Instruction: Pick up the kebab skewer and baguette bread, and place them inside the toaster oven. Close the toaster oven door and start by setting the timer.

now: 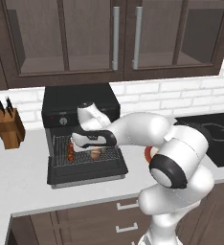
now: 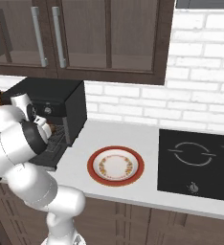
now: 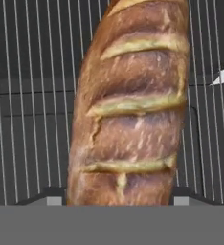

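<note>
The arm comes up from the base, folds at a big elbow, then stretches forward and left with the forearm about level. The wrist bends so the hand points down. The claw has its two dark fingertips set apart, one each side of the baguette bread, pinching its near end.

The arm is glossy white, built of fat rounded segments. A black ring bands the big joint at about 4 o'clock in the left base view, and a dark collar wraps the wrist near centre. In the hand view, two small dark finger tips rise at 6 o'clock.
</note>
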Available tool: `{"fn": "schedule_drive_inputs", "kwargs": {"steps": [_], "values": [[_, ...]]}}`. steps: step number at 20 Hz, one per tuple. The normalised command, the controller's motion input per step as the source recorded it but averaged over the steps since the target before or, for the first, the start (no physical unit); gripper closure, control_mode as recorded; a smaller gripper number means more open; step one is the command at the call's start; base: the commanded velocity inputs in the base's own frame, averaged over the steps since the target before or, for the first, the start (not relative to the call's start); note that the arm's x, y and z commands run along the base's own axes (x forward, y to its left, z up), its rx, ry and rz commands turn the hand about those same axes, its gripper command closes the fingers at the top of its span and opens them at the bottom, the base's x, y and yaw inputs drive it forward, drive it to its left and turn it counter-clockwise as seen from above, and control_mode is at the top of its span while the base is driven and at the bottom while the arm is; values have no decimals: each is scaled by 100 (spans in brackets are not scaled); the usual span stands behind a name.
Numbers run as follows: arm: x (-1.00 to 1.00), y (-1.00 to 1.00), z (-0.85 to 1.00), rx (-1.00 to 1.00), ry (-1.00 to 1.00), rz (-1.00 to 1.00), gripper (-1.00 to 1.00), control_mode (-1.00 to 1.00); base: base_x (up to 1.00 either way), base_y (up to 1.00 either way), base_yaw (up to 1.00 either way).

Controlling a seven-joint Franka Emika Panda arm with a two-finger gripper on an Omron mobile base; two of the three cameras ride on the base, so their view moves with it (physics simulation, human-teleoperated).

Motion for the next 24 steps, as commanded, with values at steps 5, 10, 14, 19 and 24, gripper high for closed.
{"fn": "schedule_drive_inputs", "kwargs": {"steps": [5,10,14,19,24], "values": [[-12,-1,0,0,-4,0,-100,-100,0,0,0],[-28,0,32,0,-12,0,-100,-100,0,0,0],[-57,-1,16,0,-8,-2,-100,-100,0,0,0],[-69,0,0,3,0,-11,-100,-100,0,0,0],[-17,-6,-3,7,1,-18,-100,-100,0,0,0]]}}
